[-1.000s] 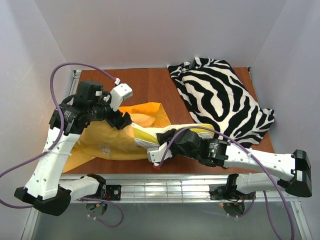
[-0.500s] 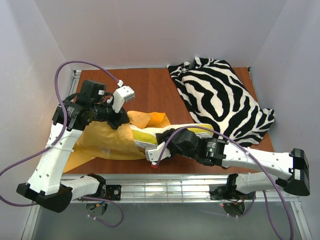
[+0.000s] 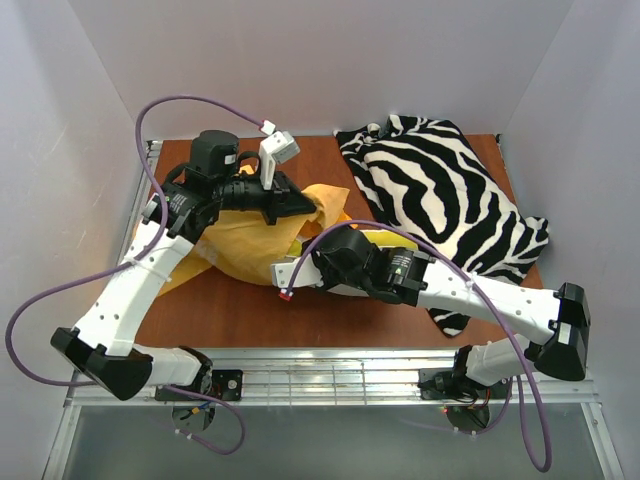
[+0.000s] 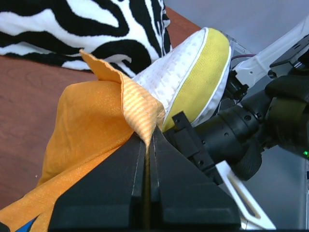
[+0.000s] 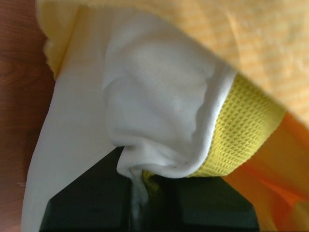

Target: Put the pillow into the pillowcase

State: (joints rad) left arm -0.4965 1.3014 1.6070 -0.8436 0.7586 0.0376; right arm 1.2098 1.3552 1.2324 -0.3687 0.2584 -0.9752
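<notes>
Pillow (image 4: 193, 67) lies between the arms, its end under the pillowcase's (image 4: 91, 116) lifted edge; left gripper (image 4: 149, 145) pinches that orange edge tight; right gripper (image 5: 140, 181) is clamped on the pillow's white corner.

L arm (image 3: 130, 292) & R arm (image 3: 490, 305): white shells, black joint housings, black end blocks toward 6 o'clock. Purple cable (image 3: 190, 98) loops off each arm; the L one arcs up at 11 o'clock. White cam block (image 3: 280, 148) on L wrist. L gripper (image 4: 147, 145): matte black, wedge-shaped fingers. Green LED (image 4: 304, 153) on R arm, at 3 o'clock in L wrist view.
</notes>
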